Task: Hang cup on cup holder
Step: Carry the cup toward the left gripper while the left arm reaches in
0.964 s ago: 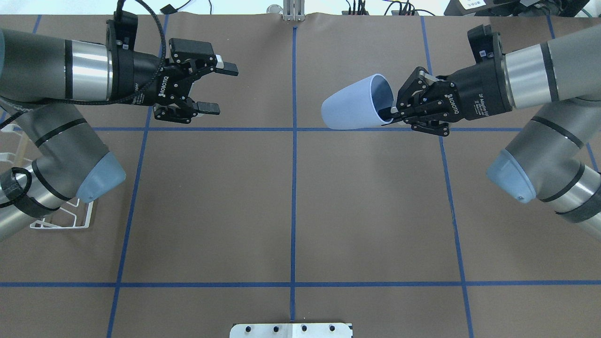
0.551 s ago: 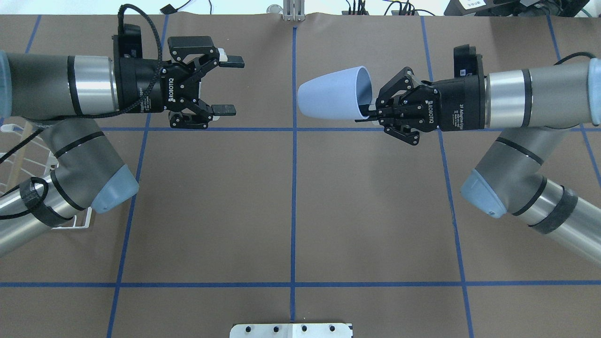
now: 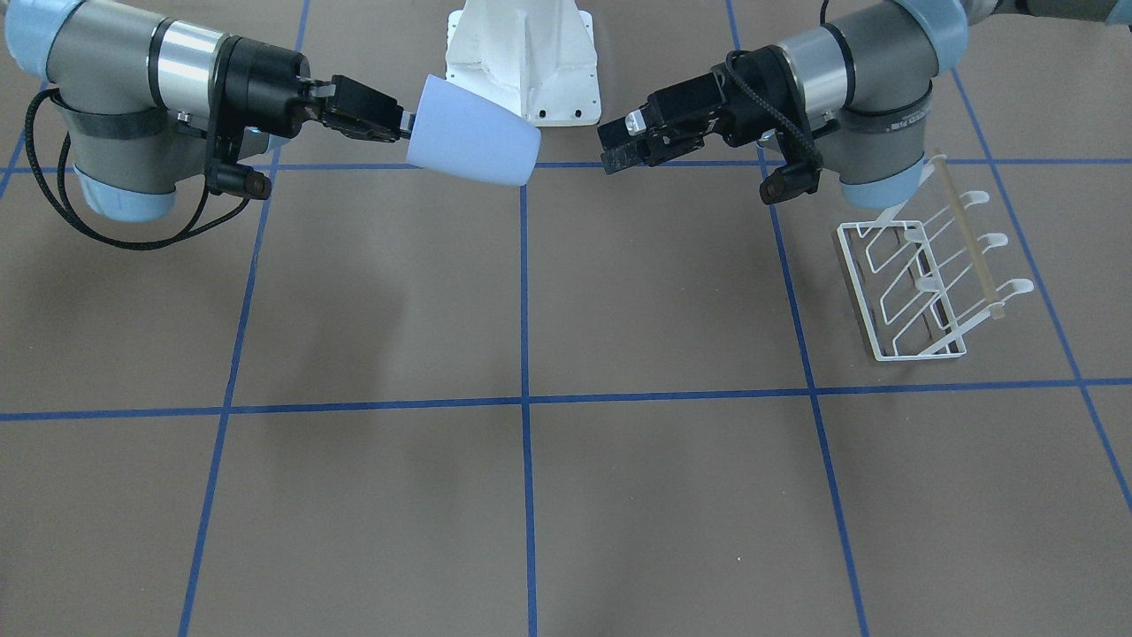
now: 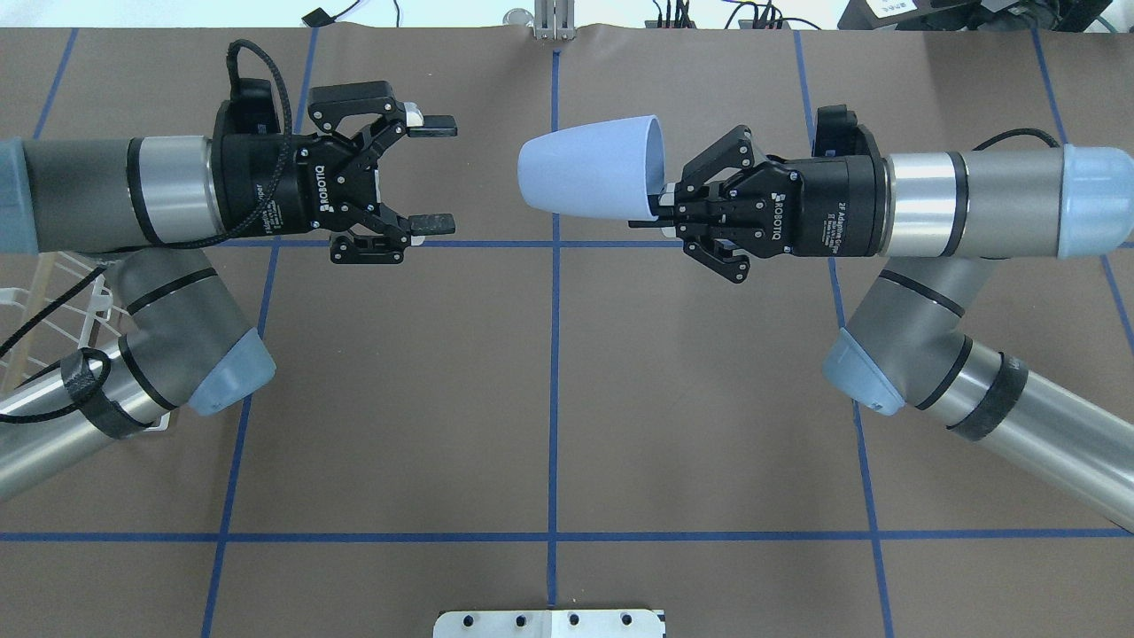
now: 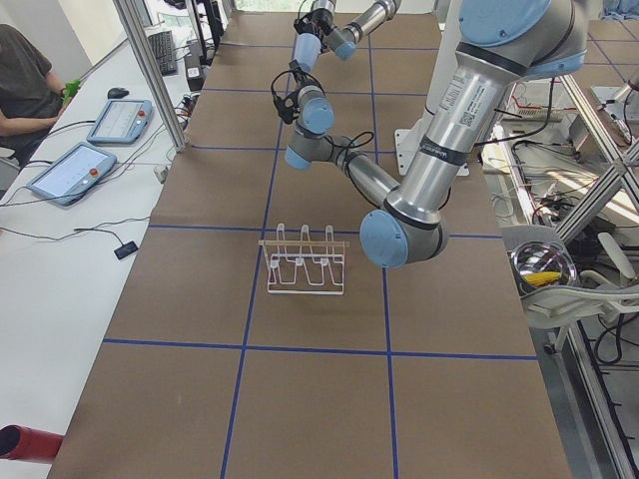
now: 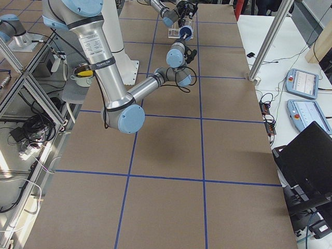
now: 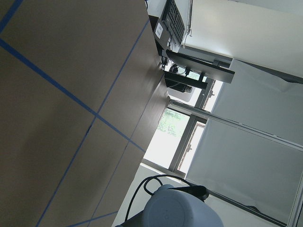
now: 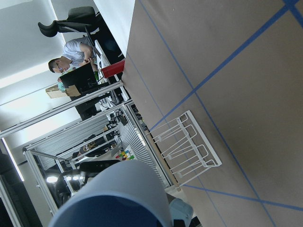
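The right gripper (image 4: 660,206) holds the light blue cup (image 4: 589,173) sideways in the air above the middle of the table (image 4: 399,399), jaws clamped on its rim, base pointing at the left gripper (image 4: 436,174), whose jaws stand wide apart. The white cup holder (image 3: 920,287) sits on the table's left side. Likely risk: the smooth, tapered cup slips and drops if the left jaws close off-centre or the right release early.

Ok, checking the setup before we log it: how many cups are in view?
1. The cup is held in the air by the right gripper, its base toward the open left gripper. None is on the cup holder, and none seems hidden.
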### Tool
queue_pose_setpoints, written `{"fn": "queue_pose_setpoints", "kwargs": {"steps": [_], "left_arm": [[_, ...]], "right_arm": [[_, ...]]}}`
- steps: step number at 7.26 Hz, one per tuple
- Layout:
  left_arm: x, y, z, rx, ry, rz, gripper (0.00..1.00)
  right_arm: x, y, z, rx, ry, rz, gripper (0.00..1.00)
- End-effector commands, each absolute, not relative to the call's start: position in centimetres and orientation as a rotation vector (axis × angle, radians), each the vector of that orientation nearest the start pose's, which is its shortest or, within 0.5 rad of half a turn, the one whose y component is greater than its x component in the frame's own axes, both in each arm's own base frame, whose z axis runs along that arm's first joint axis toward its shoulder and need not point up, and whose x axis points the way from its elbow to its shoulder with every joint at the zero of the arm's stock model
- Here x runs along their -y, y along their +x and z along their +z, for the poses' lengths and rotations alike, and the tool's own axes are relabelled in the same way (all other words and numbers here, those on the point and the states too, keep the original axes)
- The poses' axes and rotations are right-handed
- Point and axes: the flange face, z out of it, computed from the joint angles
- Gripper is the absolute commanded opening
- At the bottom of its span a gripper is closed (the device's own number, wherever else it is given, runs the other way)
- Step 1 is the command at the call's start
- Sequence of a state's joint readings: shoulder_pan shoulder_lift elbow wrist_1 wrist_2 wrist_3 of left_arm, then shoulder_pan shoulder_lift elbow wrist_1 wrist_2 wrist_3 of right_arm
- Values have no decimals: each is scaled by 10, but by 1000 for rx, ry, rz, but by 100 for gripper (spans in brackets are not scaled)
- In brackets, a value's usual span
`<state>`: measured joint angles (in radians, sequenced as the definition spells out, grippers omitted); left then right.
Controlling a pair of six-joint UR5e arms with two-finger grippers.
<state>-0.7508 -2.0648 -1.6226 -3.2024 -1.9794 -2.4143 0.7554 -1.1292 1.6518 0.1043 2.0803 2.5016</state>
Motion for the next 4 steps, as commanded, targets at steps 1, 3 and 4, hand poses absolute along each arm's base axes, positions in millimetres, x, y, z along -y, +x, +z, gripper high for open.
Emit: {"fn": "queue_pose_setpoints", "kwargs": {"steps": [1, 3, 4], "left_arm": [[435, 349, 186, -2177, -401, -453, 98], [430, 351, 182, -2203, -411, -422, 98], [426, 352, 180, -2205, -422, -416, 98]], "right_arm": [[418, -335, 211, 2131, -498, 398, 0], [412, -342, 203, 2144, -511, 370, 0], [407, -344, 205, 2160, -517, 344, 0]]}}
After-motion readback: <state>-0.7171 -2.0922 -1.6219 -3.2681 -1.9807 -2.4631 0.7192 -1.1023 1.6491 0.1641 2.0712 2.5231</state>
